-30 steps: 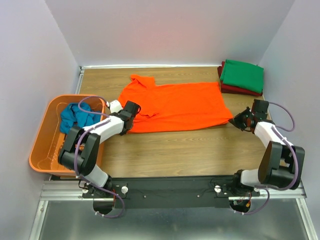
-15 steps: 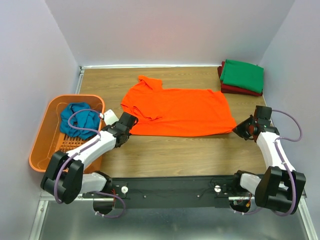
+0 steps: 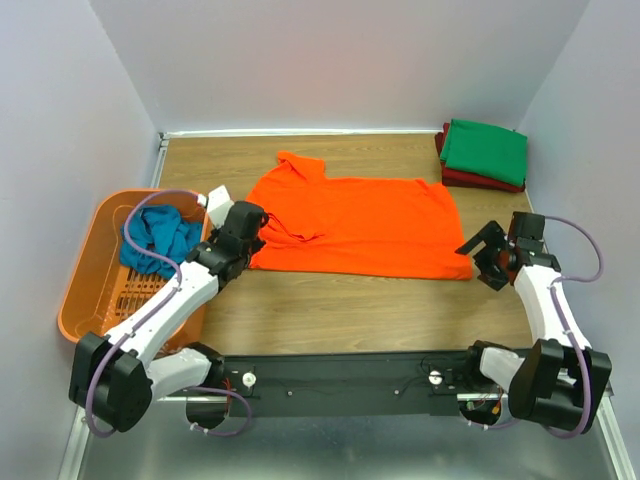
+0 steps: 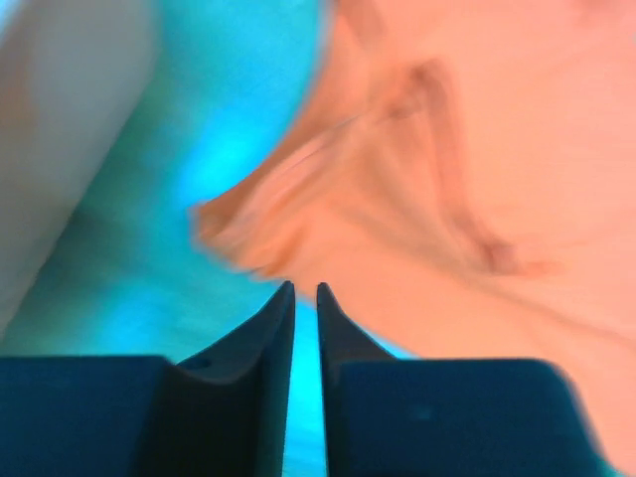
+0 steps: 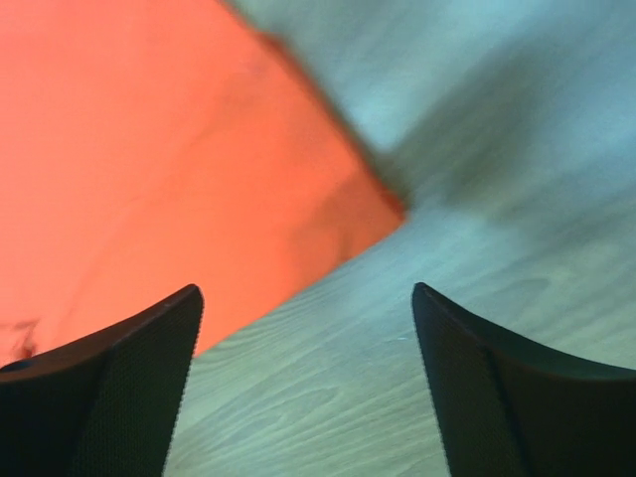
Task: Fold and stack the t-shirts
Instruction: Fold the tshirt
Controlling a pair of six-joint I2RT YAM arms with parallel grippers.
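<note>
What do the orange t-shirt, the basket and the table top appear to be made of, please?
The orange t-shirt looks like soft, matte cloth, probably cotton knit: it lies limp and creased. The basket looks like moulded plastic, slightly glossy, with a slotted floor. The table top is wood or wood-look laminate: grain lines show, with a smooth finish.

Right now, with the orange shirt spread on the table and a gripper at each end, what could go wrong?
The orange shirt is rumpled at its left end, by the left gripper; folding it now may set the creases.
The right gripper is open with the shirt's corner ahead of its fingers, not between them; closing there may miss the cloth.
The left arm's cable loops over the basket and might snag.
</note>
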